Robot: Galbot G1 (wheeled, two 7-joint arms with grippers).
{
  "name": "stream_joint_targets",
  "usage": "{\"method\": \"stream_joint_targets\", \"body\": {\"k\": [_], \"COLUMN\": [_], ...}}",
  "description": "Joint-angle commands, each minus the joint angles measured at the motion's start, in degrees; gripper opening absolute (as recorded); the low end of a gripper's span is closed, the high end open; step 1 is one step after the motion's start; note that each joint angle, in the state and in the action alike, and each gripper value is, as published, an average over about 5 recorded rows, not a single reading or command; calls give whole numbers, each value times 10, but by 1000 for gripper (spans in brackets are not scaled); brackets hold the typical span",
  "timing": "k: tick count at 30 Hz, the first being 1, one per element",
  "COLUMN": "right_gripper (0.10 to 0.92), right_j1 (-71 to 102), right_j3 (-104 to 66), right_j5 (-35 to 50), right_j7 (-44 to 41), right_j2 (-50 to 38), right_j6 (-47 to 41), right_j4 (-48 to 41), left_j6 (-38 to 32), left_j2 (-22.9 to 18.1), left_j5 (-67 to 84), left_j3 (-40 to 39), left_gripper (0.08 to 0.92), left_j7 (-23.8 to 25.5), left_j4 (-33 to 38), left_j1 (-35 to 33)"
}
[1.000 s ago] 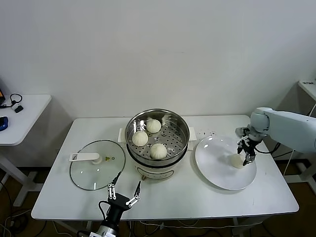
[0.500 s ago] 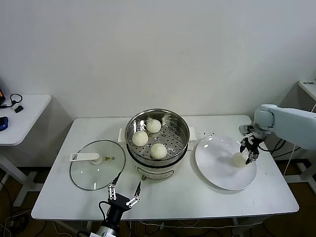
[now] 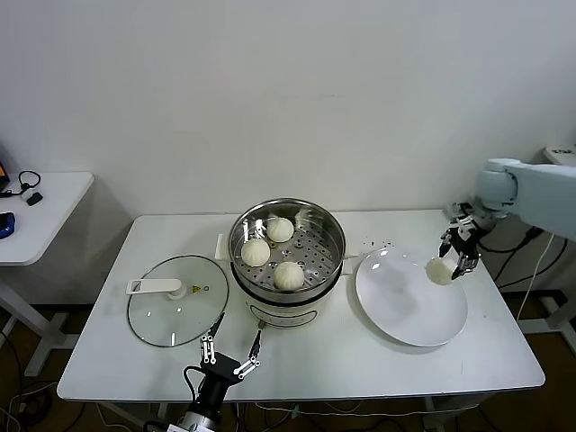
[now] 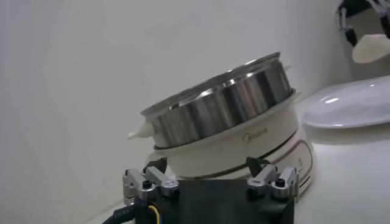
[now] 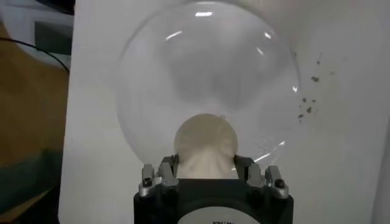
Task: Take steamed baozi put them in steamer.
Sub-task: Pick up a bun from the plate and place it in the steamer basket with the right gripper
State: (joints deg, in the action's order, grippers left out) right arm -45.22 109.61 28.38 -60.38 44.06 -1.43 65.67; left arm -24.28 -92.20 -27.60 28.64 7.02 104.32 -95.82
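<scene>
Far left on the white tabletop [image 3: 108, 360] lies a flat glass lid [image 3: 176, 311] with a white handle, just beside the steamer.

The left end effector [image 3: 229, 353] waits at the tabletop's near edge, in front of the steamer, its fingers spread apart and gripping nothing.

At centre stands the steamer [image 3: 286, 256], a shiny steel pot on a white electric base. Three steamed baozi rest on its perforated tray: one toward the back [image 3: 280, 229], one on the lid side [image 3: 256, 253], one at the front [image 3: 289, 275]. The half of the tray nearer the plate is bare.

To the right lies a round white plate [image 3: 409, 310], now without buns. A few dark specks [image 3: 378, 243] mark the tabletop between steamer and plate.

At the far right, the right end effector [image 3: 457, 255] is clenched on the fourth baozi [image 3: 440, 270], holding it clear above the plate's far rim. In the right wrist view the bun [image 5: 206, 145] sits between the two fingers [image 5: 159, 176], bulging past them.

Judged risks: the soft dough may deform or slip out during the carry across to the steamer, dropping onto the plate or tabletop. A low approach could knock the bun against the steamer's raised rim. Releasing it over the occupied side could set it on top of a bun already there; the bare side looks the safer target.
</scene>
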Motion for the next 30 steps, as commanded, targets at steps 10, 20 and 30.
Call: {"method": "stream_joint_targets", "body": {"k": [10,20,30], "right_gripper": [628,628,628], "right_j1": [-247,-235,-170], "right_j3": [84,18,-32], "right_j5": [103,167,173], "right_j7": [-10,10,36], "right_j2": [68,139,207], "right_j6": [-16,-48,-71], "right_j4": [144,169,120], "left_j6": [-1,0,1], "left_j2": [-28,-28,-28], "left_j5": [1,7,10], "left_j3": [-7,-5,-3], "left_gripper": [823,823,823], "left_j7": [0,0,0], "left_j4": [-11,-10,-3], "left_j1": [9,10,8]}}
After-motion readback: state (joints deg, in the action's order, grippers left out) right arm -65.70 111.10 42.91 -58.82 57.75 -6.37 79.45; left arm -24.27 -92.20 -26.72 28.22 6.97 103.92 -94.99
